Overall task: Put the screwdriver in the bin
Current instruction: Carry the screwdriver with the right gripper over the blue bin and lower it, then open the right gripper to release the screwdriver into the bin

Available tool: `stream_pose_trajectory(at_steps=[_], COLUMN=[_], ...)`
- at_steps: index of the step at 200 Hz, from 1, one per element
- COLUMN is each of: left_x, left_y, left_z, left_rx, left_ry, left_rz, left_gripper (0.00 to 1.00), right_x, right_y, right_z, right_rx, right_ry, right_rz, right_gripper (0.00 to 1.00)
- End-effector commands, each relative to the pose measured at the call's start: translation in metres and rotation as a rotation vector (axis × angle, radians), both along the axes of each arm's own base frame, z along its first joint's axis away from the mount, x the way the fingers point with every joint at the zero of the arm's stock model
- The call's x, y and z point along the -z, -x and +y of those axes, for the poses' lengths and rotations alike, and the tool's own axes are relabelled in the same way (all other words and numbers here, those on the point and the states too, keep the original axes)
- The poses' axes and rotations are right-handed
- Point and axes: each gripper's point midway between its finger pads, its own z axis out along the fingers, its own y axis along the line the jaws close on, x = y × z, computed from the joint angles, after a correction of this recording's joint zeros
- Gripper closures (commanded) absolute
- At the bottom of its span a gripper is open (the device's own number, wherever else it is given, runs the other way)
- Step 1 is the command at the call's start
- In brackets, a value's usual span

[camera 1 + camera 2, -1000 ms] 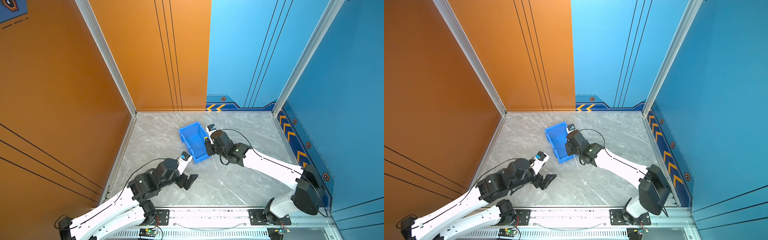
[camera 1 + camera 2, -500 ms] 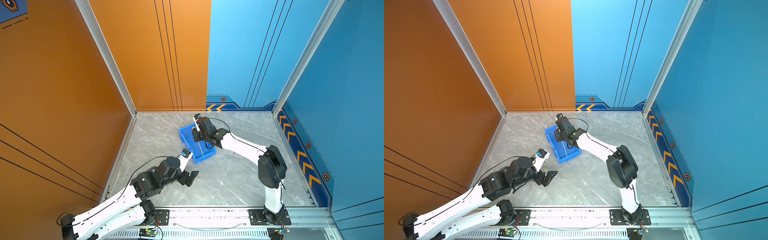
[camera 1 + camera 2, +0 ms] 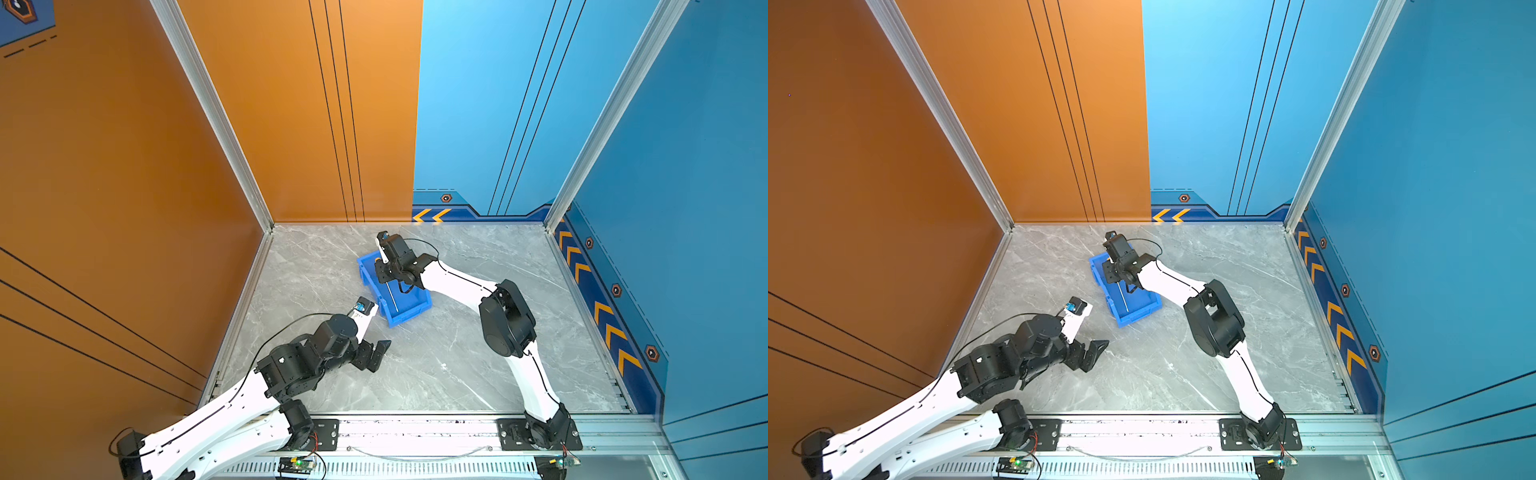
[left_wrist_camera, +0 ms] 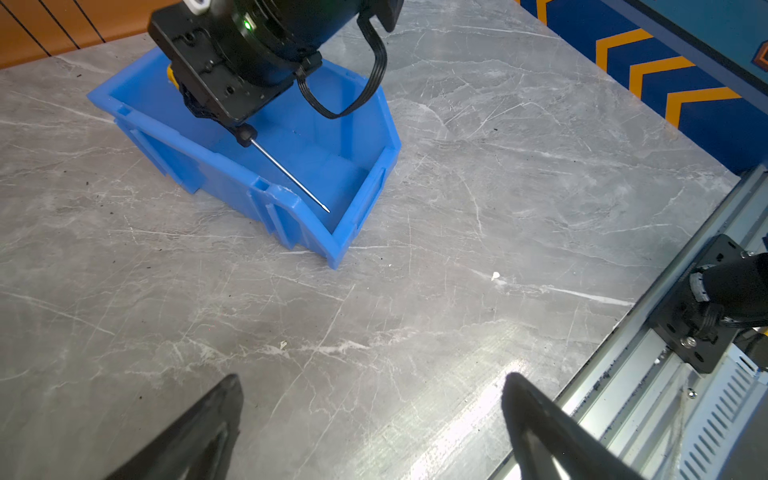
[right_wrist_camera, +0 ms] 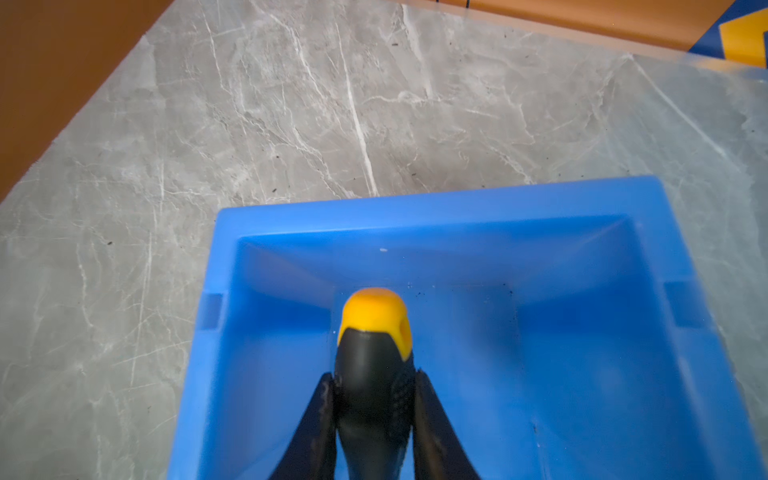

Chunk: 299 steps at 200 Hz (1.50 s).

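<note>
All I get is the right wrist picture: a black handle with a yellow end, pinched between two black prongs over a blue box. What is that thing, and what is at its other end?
Observer: A screwdriver. The left wrist view shows its thin silver shaft running over the inside of the bin toward the low front wall.
Operator: Which way does that low wall face?
Observer: In both top views it faces roughly toward the rail at the front edge of the table.
Operator: And the other arm?
Observer: The left gripper hangs open over the table, apart from the bin, on the rail side.
</note>
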Motion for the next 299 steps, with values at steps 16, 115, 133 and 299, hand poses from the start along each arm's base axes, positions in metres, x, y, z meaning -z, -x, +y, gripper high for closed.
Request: stream_pose_trajectory(at_steps=[16,115,133,299], left_x=[-0.005,-0.004,-0.006,-0.014], left_y=[-0.004,-0.010,-0.011,-0.016], left_z=[0.008,0.009,0.010,0.022], left_rx=[-0.052,-0.080,-0.090,-0.133], left_ry=[0.005,-0.003,-0.001,-0.014], left_rz=[0.004,0.016,0.011,-0.040], left_gripper=[0.02,0.02,0.02,0.02], right_x=[0.011,0.059,0.063,-0.029], right_y=[-0.008,-0.012,-0.012,-0.013], right_z=[0.004,0.007,0.007,0.003], right_rx=[-0.010,-0.004,-0.006,-0.016], right_ry=[0.001,0.006,0.010,-0.013], right_rz=[0.017,0.099,0.104,-0.076], right_gripper=[1.00,0.96,0.92,0.51])
